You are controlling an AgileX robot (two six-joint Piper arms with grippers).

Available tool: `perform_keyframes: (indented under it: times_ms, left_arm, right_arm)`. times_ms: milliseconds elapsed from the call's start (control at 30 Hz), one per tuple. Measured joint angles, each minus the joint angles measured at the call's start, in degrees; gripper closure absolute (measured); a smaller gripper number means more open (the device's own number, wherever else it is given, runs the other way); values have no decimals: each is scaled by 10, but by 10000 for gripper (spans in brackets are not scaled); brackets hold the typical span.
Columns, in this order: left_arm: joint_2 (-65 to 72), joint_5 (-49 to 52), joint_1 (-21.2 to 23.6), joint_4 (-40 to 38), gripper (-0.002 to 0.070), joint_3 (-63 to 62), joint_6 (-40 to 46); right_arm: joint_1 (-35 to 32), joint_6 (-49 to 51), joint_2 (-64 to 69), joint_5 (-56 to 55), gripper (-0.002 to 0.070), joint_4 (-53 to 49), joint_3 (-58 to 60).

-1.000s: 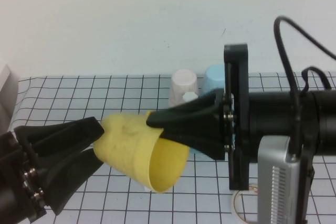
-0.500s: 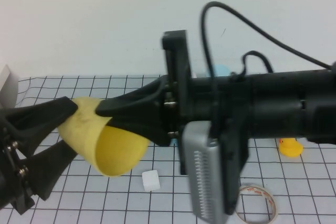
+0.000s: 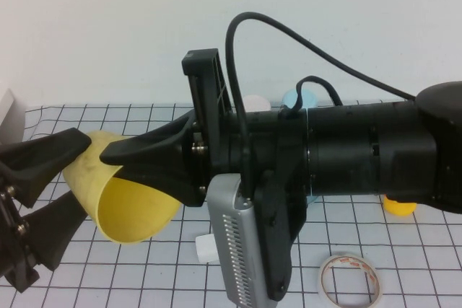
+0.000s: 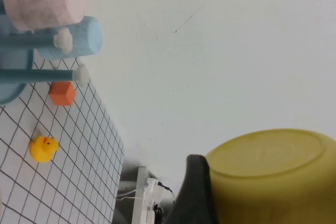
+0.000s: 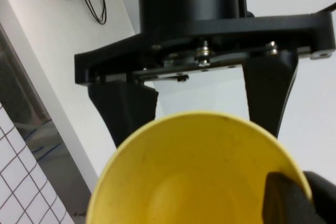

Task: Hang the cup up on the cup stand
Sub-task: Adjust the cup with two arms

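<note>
So the plain yellow plastic tumbler (image 3: 126, 196) is mid-air, pinched at its rim by the right gripper (image 3: 137, 167) with the left gripper (image 3: 40, 192) spread around its base, and the teal-blue pegged cup stand (image 4: 31, 59) beyond them awaits it.

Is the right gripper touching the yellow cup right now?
Touching. In the high view the right gripper has a finger lying on the yellow cup at its rim; the right wrist view shows a fingertip inside the rim.
</note>
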Motion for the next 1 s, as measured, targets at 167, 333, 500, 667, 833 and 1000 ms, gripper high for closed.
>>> perform_keyframes:
  times_ms: [167, 333, 500, 667, 833, 1000]
  left_arm:
    - [0, -6, 0, 0, 134, 0, 1]
    - [0, -19, 0, -1, 134, 0, 22]
    - [0, -28, 0, 1, 134, 0, 20]
    - [3, -15, 0, 15, 87, 1, 19]
    - [5, 19, 0, 25, 43, 1, 13]
    - [5, 32, 1, 26, 36, 1, 12]
  right_arm:
    - [2, 0, 0, -9, 654, 0, 0]
    - [6, 0, 3, -20, 652, 4, 0]
    - [6, 0, 17, -21, 651, 13, -4]
    - [6, -3, 23, -5, 651, 15, -5]
    - [6, -5, 23, 22, 648, 7, -5]
    - [6, -6, 23, 48, 645, 3, -5]
